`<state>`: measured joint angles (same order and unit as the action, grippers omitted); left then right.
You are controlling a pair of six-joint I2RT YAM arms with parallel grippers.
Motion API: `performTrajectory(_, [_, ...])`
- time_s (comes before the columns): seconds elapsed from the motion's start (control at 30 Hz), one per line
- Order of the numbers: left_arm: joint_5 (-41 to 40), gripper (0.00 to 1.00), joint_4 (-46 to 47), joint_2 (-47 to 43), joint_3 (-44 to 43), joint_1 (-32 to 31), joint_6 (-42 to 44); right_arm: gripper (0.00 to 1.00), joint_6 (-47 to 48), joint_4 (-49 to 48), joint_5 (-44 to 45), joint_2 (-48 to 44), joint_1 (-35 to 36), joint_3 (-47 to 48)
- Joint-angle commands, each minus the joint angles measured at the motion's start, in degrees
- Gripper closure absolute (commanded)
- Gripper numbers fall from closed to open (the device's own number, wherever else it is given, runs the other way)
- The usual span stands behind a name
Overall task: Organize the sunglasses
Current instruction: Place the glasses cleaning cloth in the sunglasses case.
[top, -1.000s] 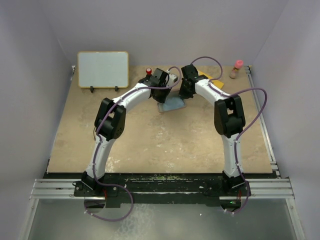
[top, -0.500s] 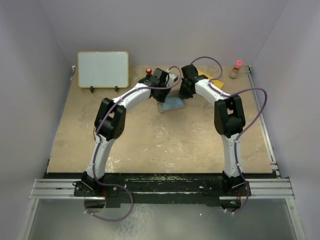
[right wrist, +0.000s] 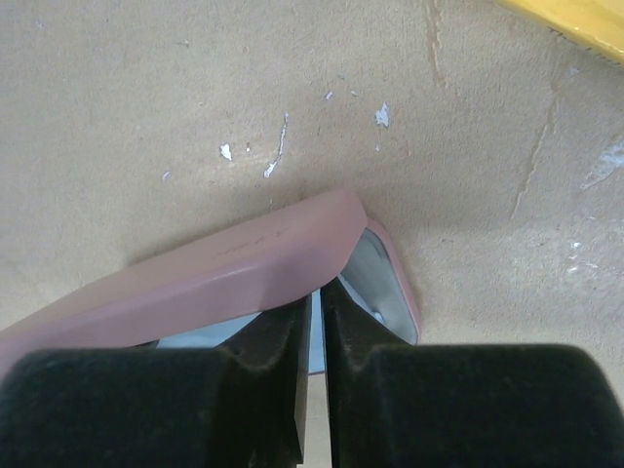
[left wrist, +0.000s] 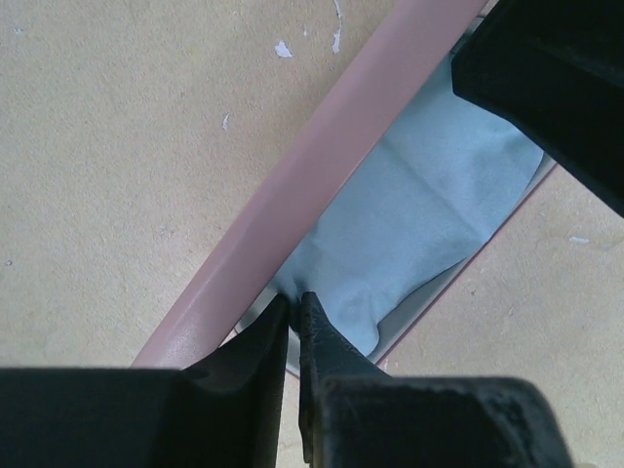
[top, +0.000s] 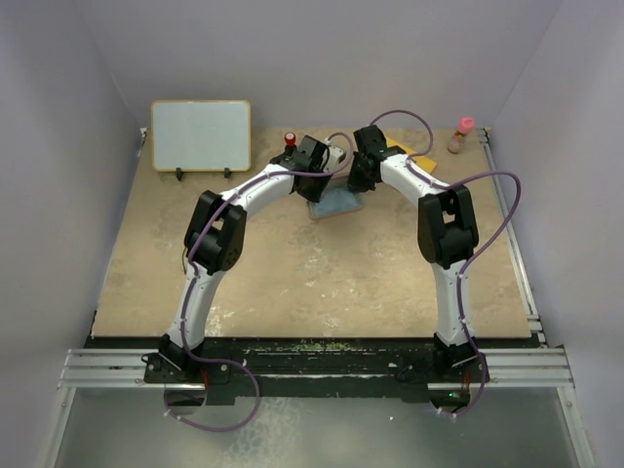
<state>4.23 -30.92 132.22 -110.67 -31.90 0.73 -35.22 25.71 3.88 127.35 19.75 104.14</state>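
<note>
Left gripper and right gripper, fingers almost together, are sitting far centre at the case lid; pressing evenly is best.

Left claw meets blue cloth inside case.

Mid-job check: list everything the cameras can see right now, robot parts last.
case: one, pinkish, partly open, far centre
cloth: one, light blue, inside the case
whiteboard: one, white, wood-framed, far left
small item: one, red-topped, far centre, unidentifiable
bottle: one, pink-capped, far right
yellow object: one, flat, beside the right arm
sunglasses: none visible
table: one, tan
left gripper: one, black, fingers nearly together at the cloth's edge
right gripper: one, black, fingers nearly together at the case lid
</note>
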Motion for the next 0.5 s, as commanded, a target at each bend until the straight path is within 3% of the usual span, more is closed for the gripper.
performTrajectory(0.0, [-1.11,0.86,1.39,-2.13,0.46,0.35,0.77,0.87,0.55,-1.12,-0.53,-1.26,-0.32,-0.22])
performTrajectory(0.17, [-0.89,0.83,1.31,-2.51,0.6,0.35,1.03,0.85,0.14,-1.05,0.78,-2.72,-0.32,-2.42])
performTrajectory(0.33, [-1.06,0.83,1.22,-3.24,0.96,0.35,1.29,0.68,-0.2,-1.61,0.8,-4.22,-0.32,-4.3])
performTrajectory(0.47, [-1.22,0.82,0.63,-3.84,0.97,0.37,1.38,0.66,-0.75,-3.5,1.53,-6.72,-0.32,-7.1])
